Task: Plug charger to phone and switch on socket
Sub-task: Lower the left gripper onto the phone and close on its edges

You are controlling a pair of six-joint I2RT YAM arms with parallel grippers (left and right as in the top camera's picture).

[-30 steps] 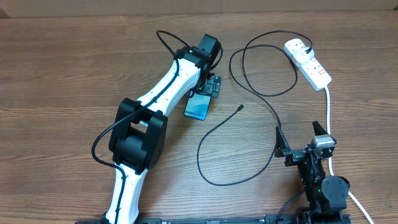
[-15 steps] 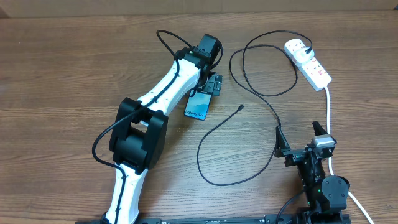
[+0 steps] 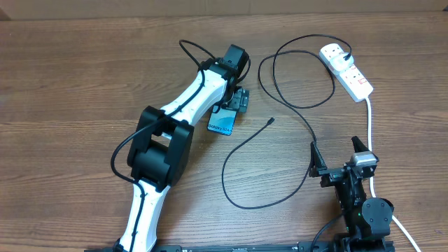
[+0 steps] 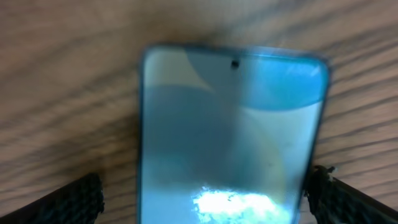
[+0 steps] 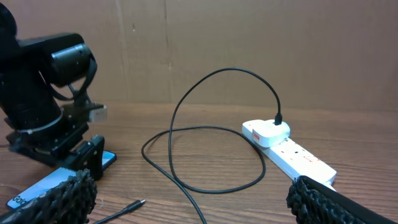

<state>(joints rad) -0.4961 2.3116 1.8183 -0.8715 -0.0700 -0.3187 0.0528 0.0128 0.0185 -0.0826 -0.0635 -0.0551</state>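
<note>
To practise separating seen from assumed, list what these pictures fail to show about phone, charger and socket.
- Overhead: the phone has its far end hidden under the left gripper.
- Left wrist: its lower end is cut by the bottom edge; the text is out of view.
- Overhead: the socket has switches too small to read.
- Overhead: the charger has a tip too small to identify.

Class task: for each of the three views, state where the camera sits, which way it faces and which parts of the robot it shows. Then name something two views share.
Overhead: above the table, looking straight down; shows left arm, right arm, phone, charger, socket.
Left wrist: faces down, close over the phone; own fingertips at the lower corners.
Right wrist: low, facing level across the table; own fingertips, plus the left arm.
Shared: overhead and right wrist both show socket, charger and phone.
</note>
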